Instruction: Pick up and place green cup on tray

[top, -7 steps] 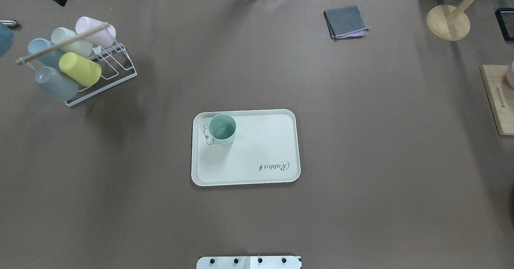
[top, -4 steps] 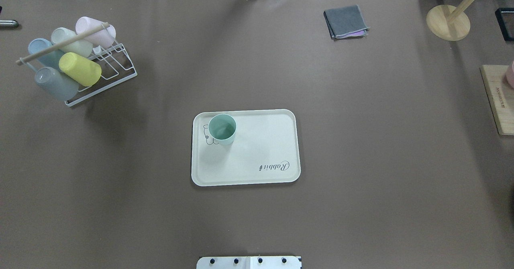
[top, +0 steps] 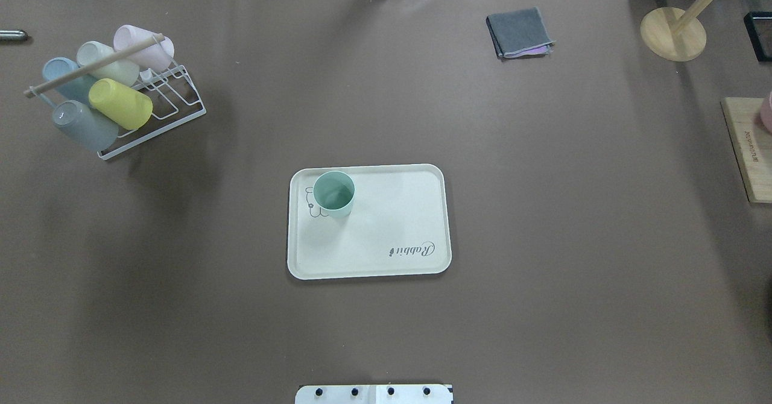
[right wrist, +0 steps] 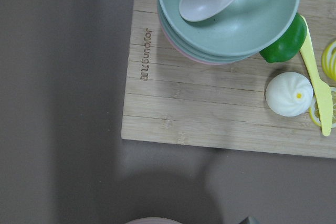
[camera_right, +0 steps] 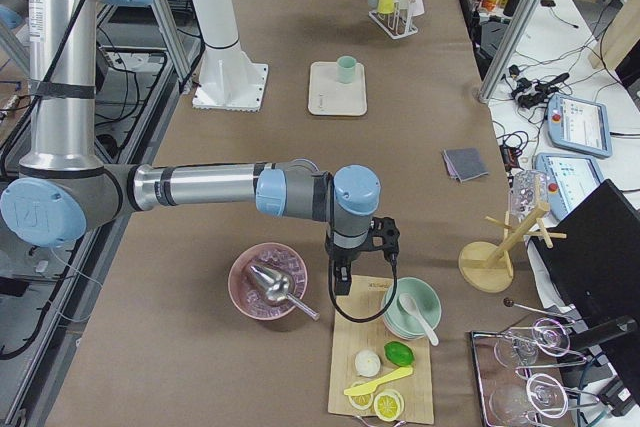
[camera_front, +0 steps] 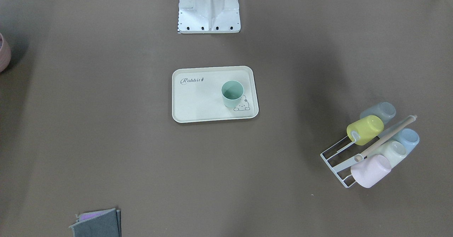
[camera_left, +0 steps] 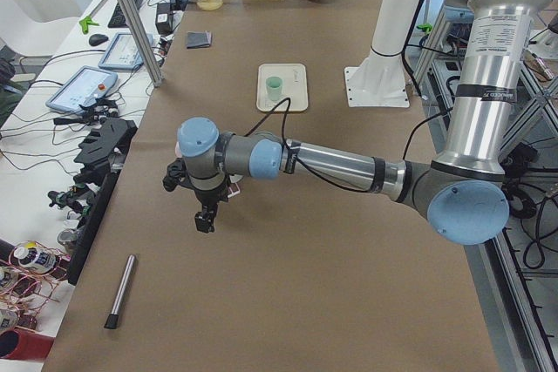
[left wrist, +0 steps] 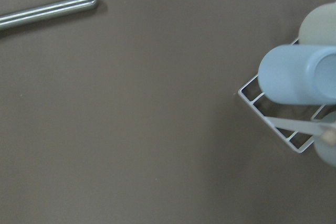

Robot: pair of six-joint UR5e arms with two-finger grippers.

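On tray (top: 386,223), ten o'clock corner from overhead: green cup (top: 333,194), upright, ungripped; my left gripper (camera_left: 206,218) and right gripper (camera_right: 342,282), well apart from it, spread wide; task judged complete, so I disturb nothing.

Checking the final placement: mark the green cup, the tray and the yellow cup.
green cup (top: 333,192): overhead view, inside its open mouth.
tray (top: 386,217): overhead view, bare floor beside the cup.
yellow cup (top: 120,104): overhead view, middle of its side wall.
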